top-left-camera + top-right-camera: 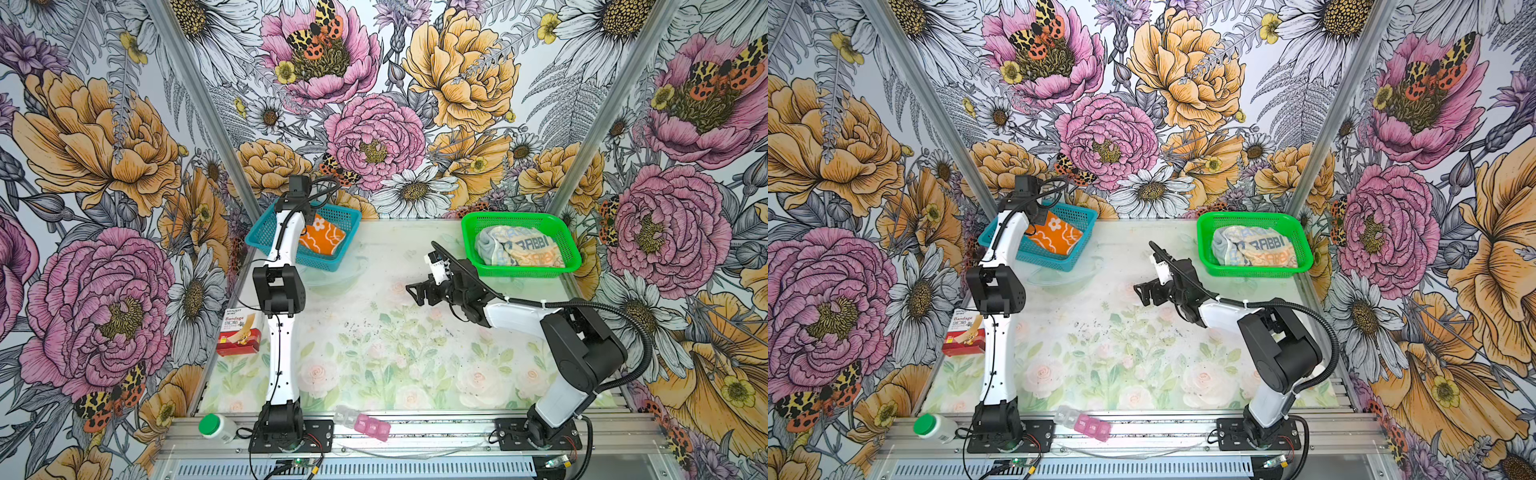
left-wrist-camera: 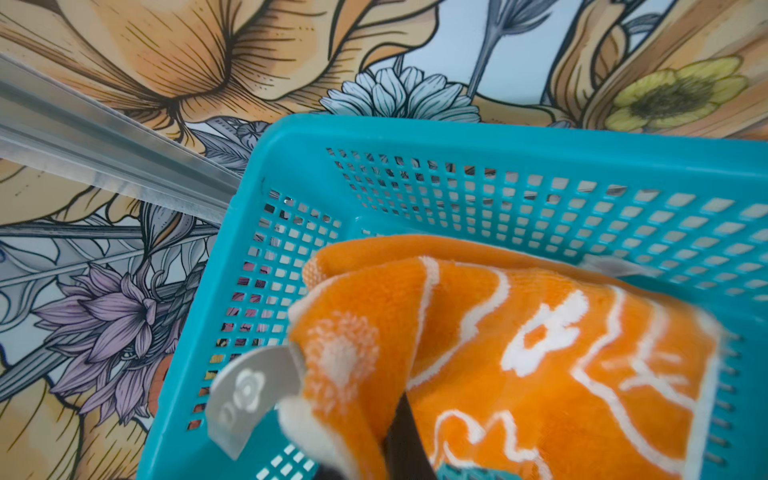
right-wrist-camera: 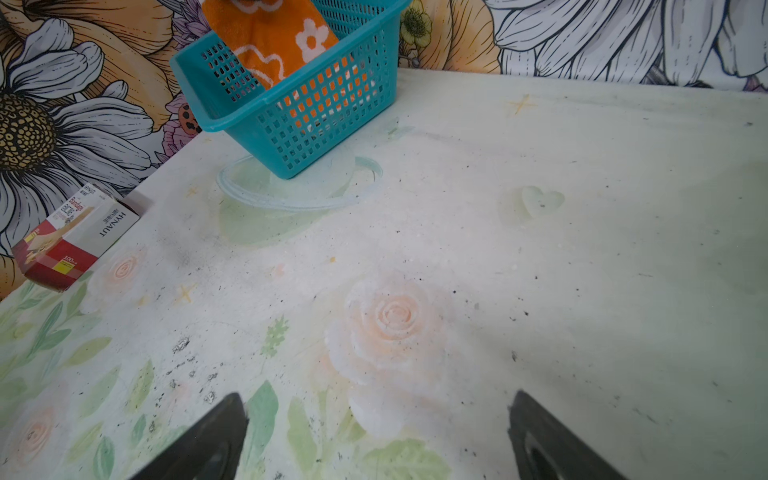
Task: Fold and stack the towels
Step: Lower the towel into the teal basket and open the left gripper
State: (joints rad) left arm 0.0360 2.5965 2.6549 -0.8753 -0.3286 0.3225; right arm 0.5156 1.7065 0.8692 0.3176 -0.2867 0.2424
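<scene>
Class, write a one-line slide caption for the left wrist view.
Left hand shut on a fold of the orange towel, inside the blue basket.

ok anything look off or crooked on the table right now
Yes: the teal basket at the back left is turned at an angle. Its bottom rests flat on the table, with the left tool shut on the orange flowered towel inside it.

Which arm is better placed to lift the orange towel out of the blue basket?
Left. The left claw is shut on the orange towel inside the blue basket; the right claw hangs open above the table, apart from that towel.
</scene>
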